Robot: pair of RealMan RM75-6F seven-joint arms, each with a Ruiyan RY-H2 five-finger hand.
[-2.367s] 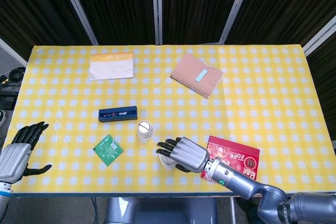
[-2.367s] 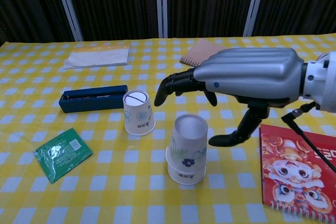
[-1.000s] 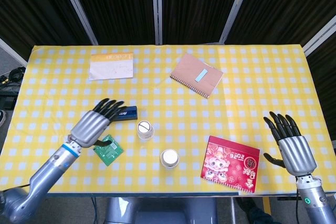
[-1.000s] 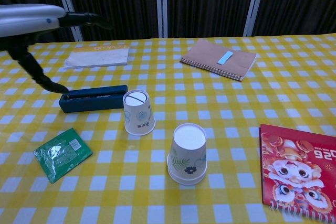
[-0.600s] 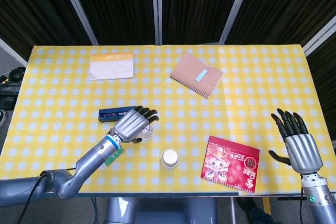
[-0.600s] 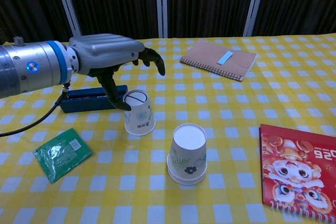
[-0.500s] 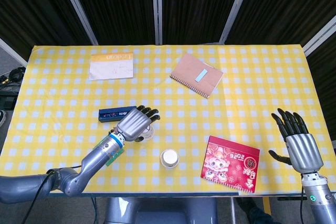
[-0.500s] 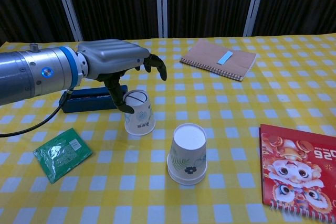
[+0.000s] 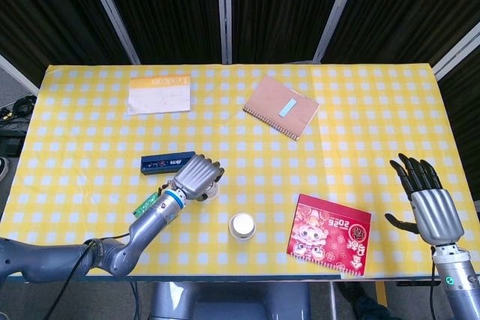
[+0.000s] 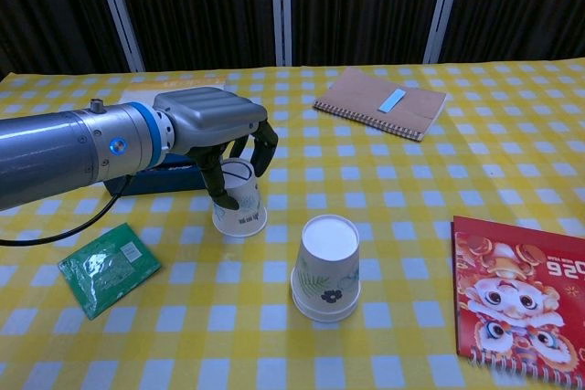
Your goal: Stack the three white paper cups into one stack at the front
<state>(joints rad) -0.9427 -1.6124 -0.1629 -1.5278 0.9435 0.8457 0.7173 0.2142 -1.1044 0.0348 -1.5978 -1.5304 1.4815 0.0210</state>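
An upside-down white paper cup (image 10: 241, 209) stands left of centre. My left hand (image 10: 218, 127) reaches over it from the left, with the thumb against its near side and the fingers (image 10: 262, 147) curled round its top; in the head view the left hand (image 9: 197, 175) covers it almost fully. In front and to the right stands an upside-down stack of two white cups (image 10: 325, 267), also seen from above as the stack (image 9: 241, 225). My right hand (image 9: 427, 205) is held off the table's right edge with fingers spread and nothing in it.
A blue box (image 9: 166, 162) lies just behind my left arm, a green packet (image 10: 108, 267) in front of it. A red booklet (image 10: 516, 294) lies at the front right. A brown notebook (image 10: 379, 102) and a white pad (image 9: 158, 94) lie at the back.
My left hand swung in from the left, came down over the single cup and curled its fingers round it. My right hand moved from over the cup stack to the right edge.
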